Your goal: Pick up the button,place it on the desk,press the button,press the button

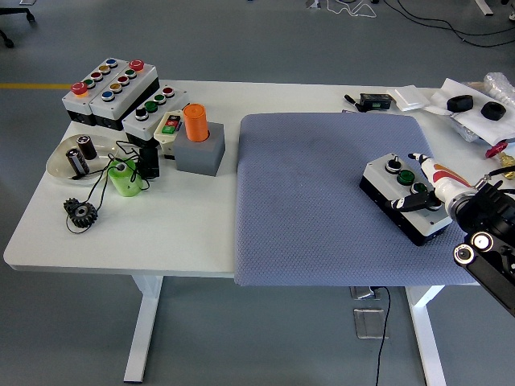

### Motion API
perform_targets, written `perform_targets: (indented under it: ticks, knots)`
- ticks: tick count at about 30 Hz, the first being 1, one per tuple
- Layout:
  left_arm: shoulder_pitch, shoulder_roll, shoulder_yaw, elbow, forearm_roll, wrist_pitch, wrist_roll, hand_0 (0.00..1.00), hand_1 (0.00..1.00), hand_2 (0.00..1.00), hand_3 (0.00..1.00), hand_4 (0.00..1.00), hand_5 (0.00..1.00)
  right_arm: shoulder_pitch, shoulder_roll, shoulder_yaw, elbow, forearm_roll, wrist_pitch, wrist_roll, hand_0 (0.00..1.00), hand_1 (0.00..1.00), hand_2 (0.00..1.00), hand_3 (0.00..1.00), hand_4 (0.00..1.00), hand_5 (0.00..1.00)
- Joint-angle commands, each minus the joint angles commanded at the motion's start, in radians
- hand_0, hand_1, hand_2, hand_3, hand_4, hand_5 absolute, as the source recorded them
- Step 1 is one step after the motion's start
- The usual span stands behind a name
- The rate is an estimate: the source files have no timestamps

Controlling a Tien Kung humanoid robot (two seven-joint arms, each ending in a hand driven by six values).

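Head view. I see the button box lying on the right part of the grey mat, tilted so one corner points toward the near edge. Its white top carries a black button, a green one, and more under the hand.

The right hand comes in from the right edge and lies on the near-right end of the box. One dark finger is stretched flat across the top; I cannot tell whether it presses a button or how the other fingers sit.

On the left of the table, well apart: three more button boxes at the far left, a grey block with an orange cylinder, a green roll, a clear dish, a black gear and loose wires. At the far right corner sit small black parts on white wrapping. Nothing lies between hand and box.
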Motion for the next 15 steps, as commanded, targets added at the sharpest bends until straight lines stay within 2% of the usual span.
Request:
perform_targets:
  ticks: [4, 5, 10, 11, 15]
  knots:
    - [0.001, 0.000, -0.001, 0.000, 0.002, 0.000, 0.001, 0.646, 0.695, 0.693, 0.499, 0.314, 0.998, 0.014, 0.010, -0.008, -0.018, -0.015, 0.020, -0.018, 0.891, 0.805, 0.896, 0.998, 0.919, 0.171]
    - [0.002, 0.000, -0.002, 0.000, 0.005, 0.000, 0.002, 0.647, 0.695, 0.693, 0.499, 0.317, 0.998, 0.021, 0.016, -0.012, -0.027, -0.023, 0.037, -0.018, 0.711, 0.641, 0.732, 0.923, 0.906, 0.168]
    - [0.004, 0.000, -0.006, 0.000, 0.012, 0.000, 0.003, 0.647, 0.695, 0.693, 0.499, 0.317, 0.998, 0.037, 0.029, -0.025, -0.054, -0.051, 0.079, -0.018, 0.711, 0.641, 0.732, 0.923, 0.906, 0.168]
    - [0.005, 0.000, -0.007, 0.000, 0.014, 0.000, 0.004, 0.647, 0.695, 0.693, 0.497, 0.317, 0.998, 0.039, 0.031, -0.027, -0.057, -0.057, 0.081, -0.018, 0.517, 0.474, 0.563, 0.824, 0.896, 0.168]
    - [0.008, 0.000, -0.012, 0.000, 0.023, 0.000, 0.006, 0.647, 0.695, 0.693, 0.497, 0.317, 0.998, 0.050, 0.036, -0.042, -0.076, -0.086, 0.097, -0.018, 0.517, 0.474, 0.563, 0.824, 0.896, 0.168]
